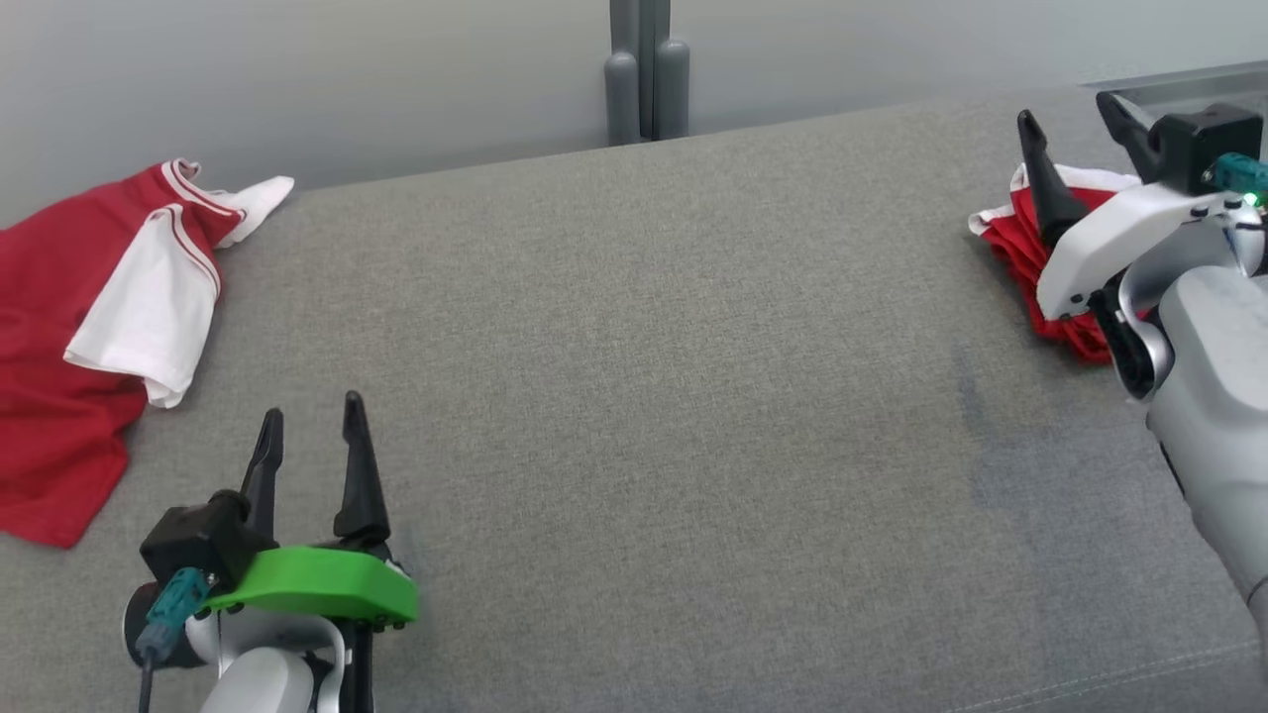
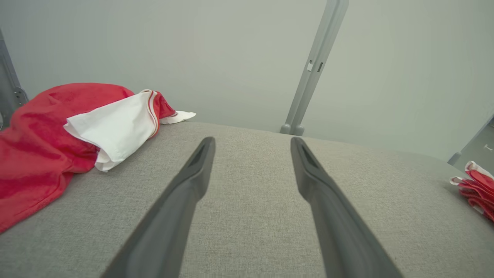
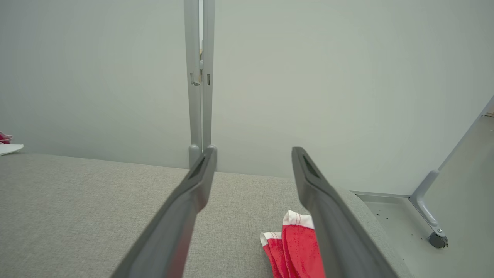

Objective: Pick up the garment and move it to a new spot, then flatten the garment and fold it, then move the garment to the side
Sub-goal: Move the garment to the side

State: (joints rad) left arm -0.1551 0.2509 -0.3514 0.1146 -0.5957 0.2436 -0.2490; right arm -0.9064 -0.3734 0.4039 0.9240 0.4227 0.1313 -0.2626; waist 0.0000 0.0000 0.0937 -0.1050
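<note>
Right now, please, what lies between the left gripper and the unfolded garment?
Just bare grey cushion between left gripper and unfolded garment, in the head view.

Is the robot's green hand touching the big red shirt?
Apart. The head view shows bare grey surface between the left gripper and the red shirt.

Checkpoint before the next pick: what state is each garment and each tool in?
red-and-white shirt: unfolded, rumpled, lying at the robot's left, a white sleeve on top.
folded garment: red and white, folded into a stack, at the far right.
left tool: open, empty.
right tool: open, empty, over the folded garment; contact cannot be told.
</note>
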